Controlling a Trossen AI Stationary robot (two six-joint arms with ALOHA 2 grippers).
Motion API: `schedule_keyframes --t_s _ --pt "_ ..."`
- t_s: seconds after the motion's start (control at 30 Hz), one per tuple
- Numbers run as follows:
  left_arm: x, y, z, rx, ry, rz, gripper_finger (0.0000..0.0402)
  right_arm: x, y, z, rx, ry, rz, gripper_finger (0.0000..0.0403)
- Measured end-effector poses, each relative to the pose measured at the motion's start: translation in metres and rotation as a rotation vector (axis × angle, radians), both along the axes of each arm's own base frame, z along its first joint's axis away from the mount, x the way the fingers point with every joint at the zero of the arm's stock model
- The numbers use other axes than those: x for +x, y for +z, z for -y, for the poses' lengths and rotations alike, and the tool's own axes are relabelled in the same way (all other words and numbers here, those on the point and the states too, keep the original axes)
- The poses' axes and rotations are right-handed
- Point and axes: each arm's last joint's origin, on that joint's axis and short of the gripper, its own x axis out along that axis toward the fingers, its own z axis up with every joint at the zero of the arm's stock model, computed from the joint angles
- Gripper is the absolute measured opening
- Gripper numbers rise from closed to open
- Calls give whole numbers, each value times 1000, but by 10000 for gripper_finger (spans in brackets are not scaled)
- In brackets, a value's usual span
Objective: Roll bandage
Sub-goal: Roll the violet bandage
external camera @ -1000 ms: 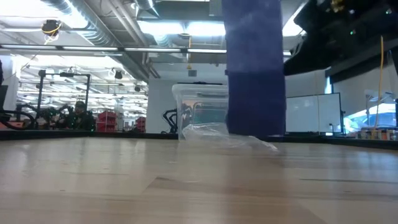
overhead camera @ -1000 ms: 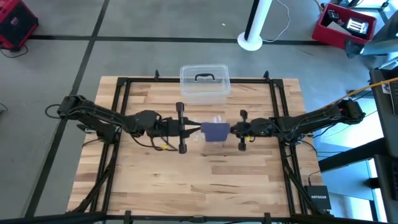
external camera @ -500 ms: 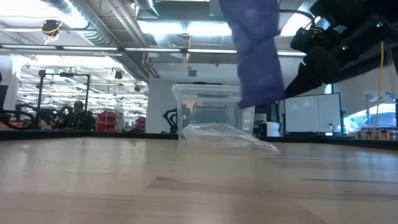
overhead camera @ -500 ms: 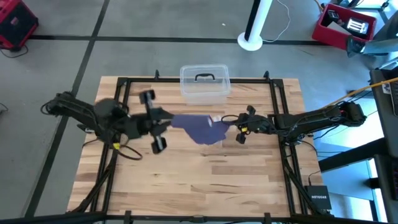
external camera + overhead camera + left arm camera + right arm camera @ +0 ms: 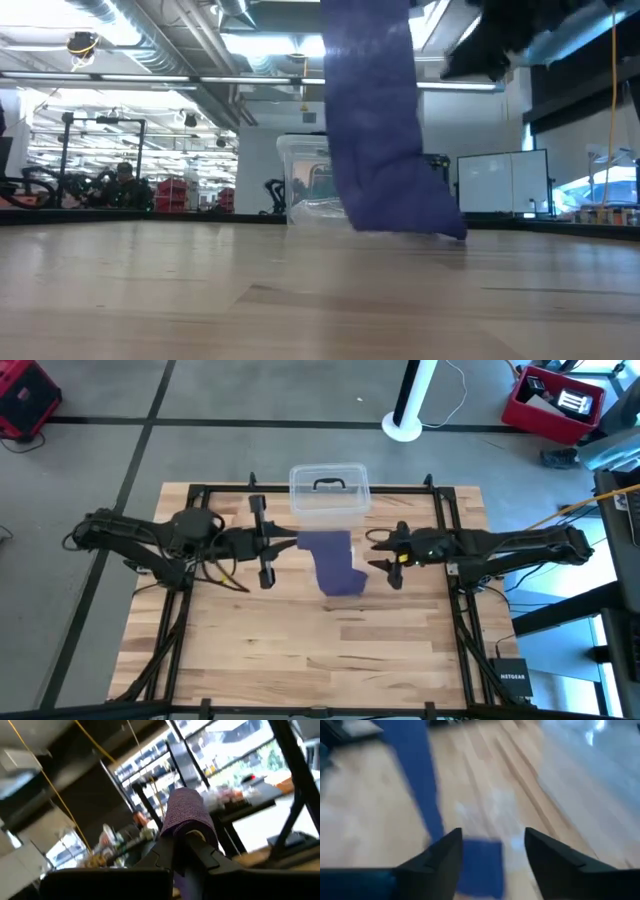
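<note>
The wooden table is bare plank along its near edge in the high view. Around the table's middle, a little toward the far edge, the dark blue-purple bandage hangs as a long strip with its lower end on the boards. In the low view the bandage drops from above the picture's upper edge, and its bottom end bends sideways and rests on the tabletop.

The left gripper is on the left half of the table, level with the strip's upper end and touching it. In the left wrist view its fingers are pinched narrow on the purple fabric, so the bandage rises between them as a rounded, folded end.

The right gripper is on the right half of the table, just beside the strip but apart from it in the high view. In the right wrist view its fingers stand wide, holding nothing, with the blue strip on the planks beyond and between them.

Farther back, at the middle of the far edge, stands a clear plastic box with a black handle. The hanging strip partly covers it in the low view. Beyond the table, on the grey floor, is a white post on a round base.
</note>
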Motion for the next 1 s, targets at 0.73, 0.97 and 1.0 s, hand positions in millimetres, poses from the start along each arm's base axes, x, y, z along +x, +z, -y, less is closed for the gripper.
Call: schedule_keyframes --t_s 0.73,0.97,1.0 --pt "13 -20 -27 -72 25 -19 3 63 -56 -15 -203 93 447 235" --pt "12 -18 -28 -54 32 0 5 74 -59 -16 -205 83 470 219" --pt "12 -18 -29 -53 34 0 4 77 -58 -16 -202 92 469 218"
